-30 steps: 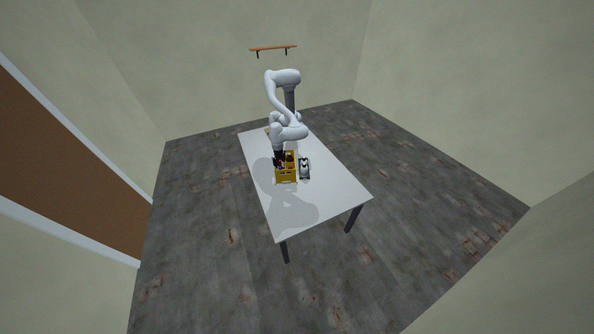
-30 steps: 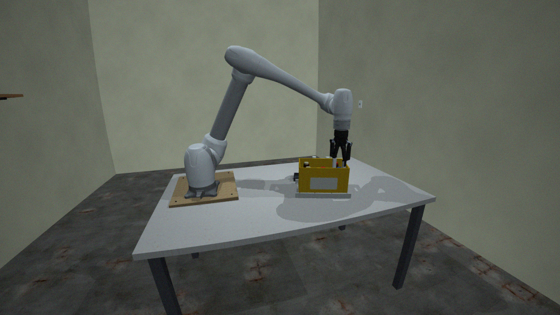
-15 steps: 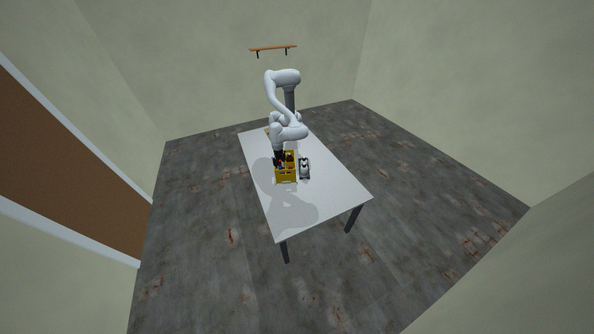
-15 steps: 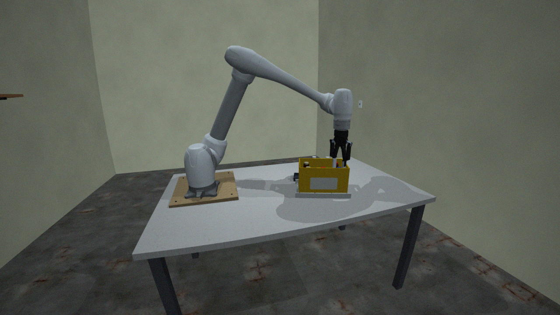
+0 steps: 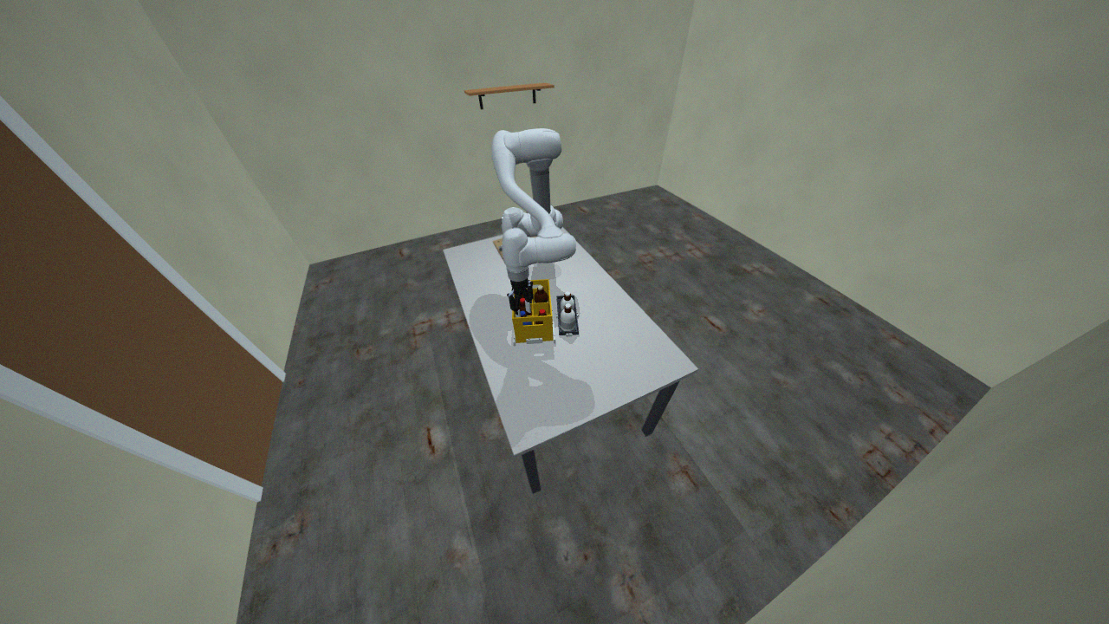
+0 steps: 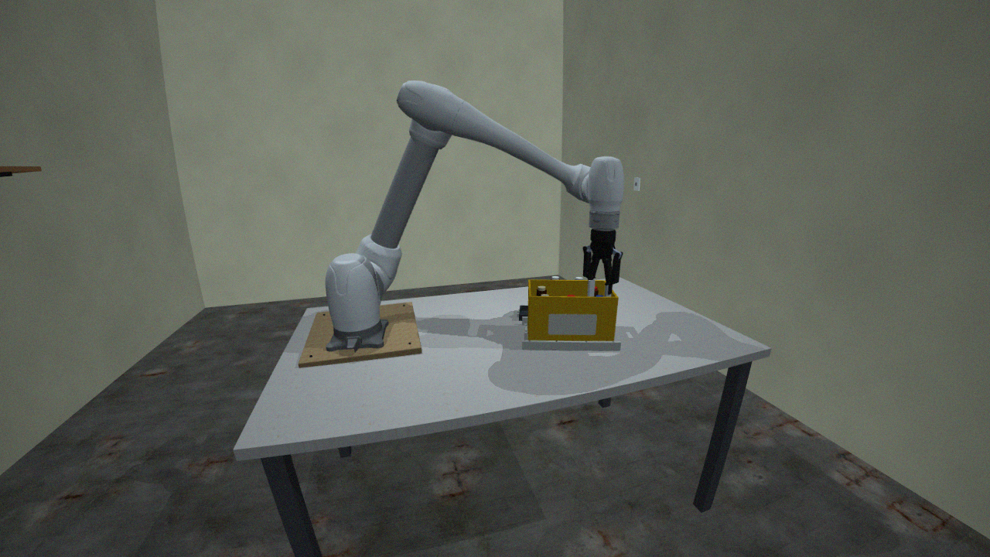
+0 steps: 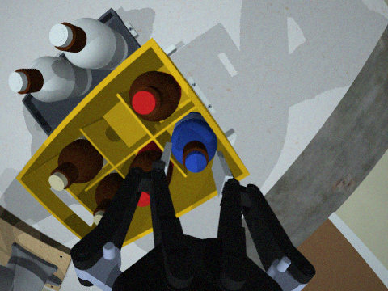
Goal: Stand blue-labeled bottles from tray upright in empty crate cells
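In the exterior view, the arm (image 5: 542, 248) (image 6: 495, 131) arches rightward, its wrist pointing the gripper (image 5: 521, 302) (image 6: 600, 285) (image 7: 192, 156) down, fingers spread around the blue bottle (image 5: 522, 314) (image 6: 600, 295) (image 7: 194, 135) inside the crate (image 5: 533, 333) (image 6: 606, 322) (image 7: 238, 166).

No visible chg vs earlier pics, arm (image 5: 515, 174) (image 6: 505, 138), pincer (image 5: 521, 301) (image 6: 600, 285) (image 7: 192, 156), crate (image 5: 533, 332) (image 6: 572, 302) (image 7: 97, 93) pos. same
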Action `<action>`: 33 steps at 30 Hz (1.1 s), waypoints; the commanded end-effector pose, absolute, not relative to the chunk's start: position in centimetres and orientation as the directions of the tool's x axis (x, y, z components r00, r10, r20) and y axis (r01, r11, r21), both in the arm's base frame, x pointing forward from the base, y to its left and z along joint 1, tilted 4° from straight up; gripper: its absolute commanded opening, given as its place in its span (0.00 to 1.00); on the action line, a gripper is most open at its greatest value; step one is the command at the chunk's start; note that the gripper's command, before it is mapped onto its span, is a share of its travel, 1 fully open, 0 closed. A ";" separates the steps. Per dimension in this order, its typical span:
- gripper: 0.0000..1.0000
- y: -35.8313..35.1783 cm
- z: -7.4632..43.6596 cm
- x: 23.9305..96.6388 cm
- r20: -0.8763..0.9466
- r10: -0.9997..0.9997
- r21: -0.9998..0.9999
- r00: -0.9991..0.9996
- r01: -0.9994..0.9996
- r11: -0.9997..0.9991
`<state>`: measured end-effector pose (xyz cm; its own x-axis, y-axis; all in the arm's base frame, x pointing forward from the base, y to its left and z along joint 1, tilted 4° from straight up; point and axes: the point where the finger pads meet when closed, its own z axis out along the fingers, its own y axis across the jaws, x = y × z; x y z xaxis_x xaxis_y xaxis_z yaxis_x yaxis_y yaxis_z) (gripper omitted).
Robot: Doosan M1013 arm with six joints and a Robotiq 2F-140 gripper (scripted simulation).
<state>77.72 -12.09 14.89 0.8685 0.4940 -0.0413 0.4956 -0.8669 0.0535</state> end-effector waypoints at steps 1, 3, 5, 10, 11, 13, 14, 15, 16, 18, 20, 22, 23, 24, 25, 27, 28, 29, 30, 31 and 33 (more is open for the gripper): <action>0.38 -12.1 14.9 77.7 -0.041 0.494 0.053 0.868 0.496 -0.867; 0.38 -12.1 14.9 77.7 -0.041 0.494 0.053 0.868 0.496 -0.867; 0.38 -12.1 15.0 77.7 -0.041 0.494 0.053 0.868 0.496 -0.867; 0.38 -12.1 15.4 77.7 -0.041 0.494 0.053 0.868 0.496 -0.867; 0.38 -12.0 15.5 77.7 -0.041 0.494 0.053 0.868 0.496 -0.867; 0.38 -12.0 15.8 77.7 -0.041 0.494 0.053 0.868 0.496 -0.867; 0.38 -12.0 15.9 77.7 -0.041 0.494 0.053 0.868 0.496 -0.867; 0.38 -12.0 16.1 77.7 -0.041 0.494 0.053 0.868 0.496 -0.867; 0.38 -12.0 16.3 77.7 -0.041 0.494 0.053 0.868 0.496 -0.867; 0.38 -12.0 16.5 77.7 -0.041 0.494 0.053 0.868 0.496 -0.867; 0.38 -12.0 16.7 77.7 -0.041 0.494 0.053 0.868 0.496 -0.867; 0.38 -11.9 17.1 77.7 -0.041 0.494 0.053 0.868 0.496 -0.867; 0.38 -11.9 17.3 77.7 -0.041 0.494 0.053 0.868 0.496 -0.867; 0.38 -11.9 17.6 77.7 -0.041 0.494 0.053 0.868 0.496 -0.867; 0.38 -11.9 17.8 77.7 -0.041 0.494 0.053 0.868 0.496 -0.867; 0.38 -11.9 18.3 77.7 -0.041 0.494 0.053 0.868 0.496 -0.867; 0.38 -11.8 18.6 77.7 -0.041 0.494 0.053 0.868 0.496 -0.867; 0.38 -11.8 18.8 77.8 -0.041 0.494 0.053 0.868 0.496 -0.867; 0.38 -11.8 19.1 77.8 -0.041 0.494 0.053 0.868 0.496 -0.867; 0.38 -11.8 19.4 77.8 -0.041 0.494 0.053 0.868 0.496 -0.867; 0.38 -11.8 19.9 77.8 -0.041 0.494 0.053 0.868 0.496 -0.867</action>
